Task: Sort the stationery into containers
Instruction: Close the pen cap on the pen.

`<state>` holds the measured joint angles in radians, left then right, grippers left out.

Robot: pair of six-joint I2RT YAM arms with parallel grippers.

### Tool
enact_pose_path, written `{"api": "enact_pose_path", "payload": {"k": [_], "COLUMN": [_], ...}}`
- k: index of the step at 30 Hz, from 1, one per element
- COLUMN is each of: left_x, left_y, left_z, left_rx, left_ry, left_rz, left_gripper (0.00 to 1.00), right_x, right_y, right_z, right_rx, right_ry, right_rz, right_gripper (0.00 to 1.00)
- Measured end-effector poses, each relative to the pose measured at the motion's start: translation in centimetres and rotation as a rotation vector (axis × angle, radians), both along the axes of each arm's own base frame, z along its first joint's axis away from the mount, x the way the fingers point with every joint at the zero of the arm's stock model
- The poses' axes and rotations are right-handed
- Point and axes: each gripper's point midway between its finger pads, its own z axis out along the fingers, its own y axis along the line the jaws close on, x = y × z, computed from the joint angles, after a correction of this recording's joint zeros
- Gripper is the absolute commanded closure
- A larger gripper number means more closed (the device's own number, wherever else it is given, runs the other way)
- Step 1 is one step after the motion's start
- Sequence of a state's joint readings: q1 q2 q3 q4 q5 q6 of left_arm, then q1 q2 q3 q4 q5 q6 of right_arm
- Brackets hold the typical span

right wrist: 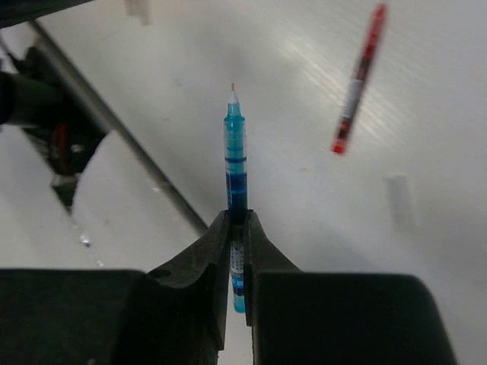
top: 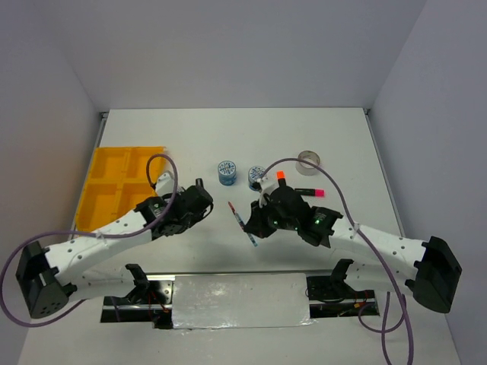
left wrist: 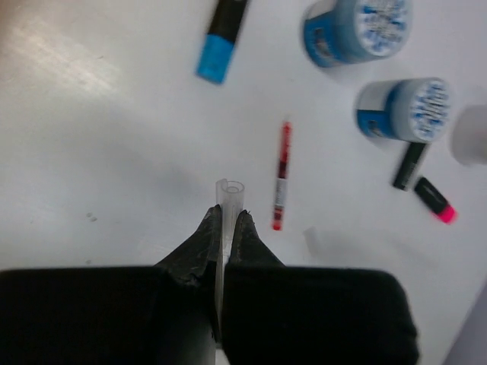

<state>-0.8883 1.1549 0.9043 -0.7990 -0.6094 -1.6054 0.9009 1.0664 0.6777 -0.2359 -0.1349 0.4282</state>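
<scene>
My left gripper point(top: 207, 202) point(left wrist: 227, 214) is shut on a thin clear plastic tube point(left wrist: 229, 192), like a pen cap, held well above the table. My right gripper point(top: 253, 226) point(right wrist: 237, 218) is shut on the blue pen point(right wrist: 235, 163) point(top: 251, 240), tip pointing away. The red pen point(top: 236, 212) point(left wrist: 281, 176) point(right wrist: 357, 79) lies between the grippers. Two blue-white rolls point(top: 227, 172) point(top: 256, 176) stand behind it. A blue-ended highlighter point(left wrist: 221, 36) shows in the left wrist view. The pink-ended highlighter point(top: 309, 192) and the tape ring point(top: 309, 161) are at the right. The yellow tray point(top: 97, 199) is at the left.
An orange-ended highlighter point(top: 279, 176) pokes out behind the right wrist. The left arm's purple cable point(top: 163, 163) arcs over the tray's right edge. The table's near edge with clamps and wiring point(top: 228, 293) runs below both grippers.
</scene>
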Motion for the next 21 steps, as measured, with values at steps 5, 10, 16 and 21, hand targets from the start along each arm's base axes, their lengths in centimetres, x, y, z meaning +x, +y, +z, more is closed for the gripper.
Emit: {"api": "enact_pose_path", "payload": {"k": [5,10,16,21], "left_x": [0.8,0.6,0.0,0.0], "left_y": [-1.8,-2.7,-3.2,-4.1], "left_z": [6.0,10.4,12.3,13.5], "left_rx": [-0.121,-0.226,-0.265,-0.275], "left_ry": [-0.218,-0.436,-0.563,-0.611], "left_rz": [-0.156,-0.289,-0.388,-0.446], "left_gripper": [1.00,1.00,1.00,1.00], "right_x": [-2.5,-4.3,-5.3,-4.0], "right_y": [4.1,7.0,8.5,8.2], "right_z": [2.0,3.0,4.4,4.9], "right_rx": [0.132,0.194,0.249,0.262], "right_ry": [-0.029,-0.063,-0.123,-0.146], "right_rz": [0.079,0.090,0.039,-0.073], "right_gripper": [1.00,1.00,1.00,1.00]}}
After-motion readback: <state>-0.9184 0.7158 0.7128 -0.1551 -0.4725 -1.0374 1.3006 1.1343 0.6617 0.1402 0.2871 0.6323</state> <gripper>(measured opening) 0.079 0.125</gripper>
